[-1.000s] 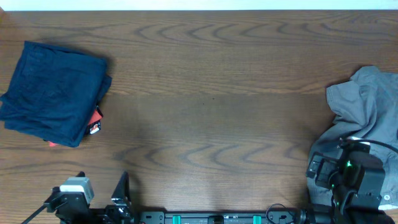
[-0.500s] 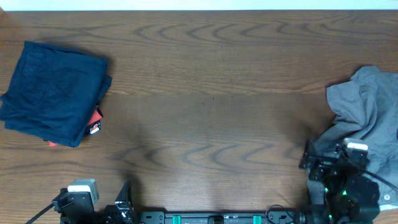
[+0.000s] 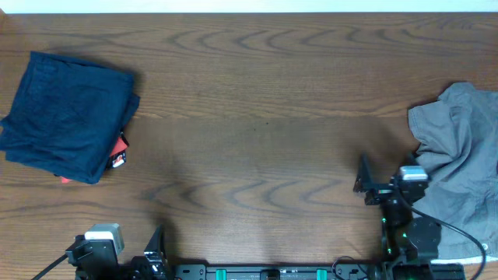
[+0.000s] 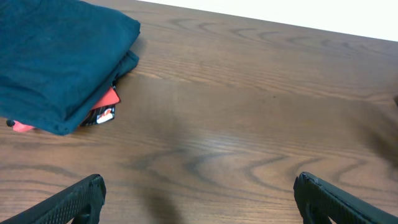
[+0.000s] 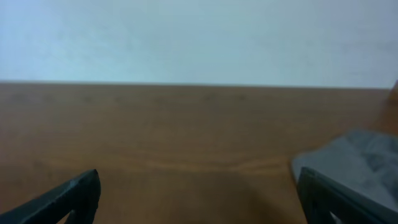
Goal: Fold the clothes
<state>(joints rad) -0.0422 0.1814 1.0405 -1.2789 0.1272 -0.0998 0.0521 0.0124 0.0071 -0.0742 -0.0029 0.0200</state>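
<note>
A folded dark blue garment (image 3: 68,117) lies at the table's left with a red tag (image 3: 118,149) at its lower right edge; it also shows in the left wrist view (image 4: 59,59). A crumpled grey garment (image 3: 459,155) lies at the right edge and shows at the right of the right wrist view (image 5: 357,158). My left gripper (image 4: 198,198) is open and empty near the front left edge. My right gripper (image 5: 198,193) is open and empty, just left of the grey garment, above bare wood.
The wooden table (image 3: 257,93) spans the view. A white wall (image 5: 199,37) lies beyond its far edge. The arm bases (image 3: 272,272) stand along the front edge.
My right gripper has swung left, off the grey garment, whose lower left part the arm still covers. The left arm has pulled back slightly toward the front edge.
</note>
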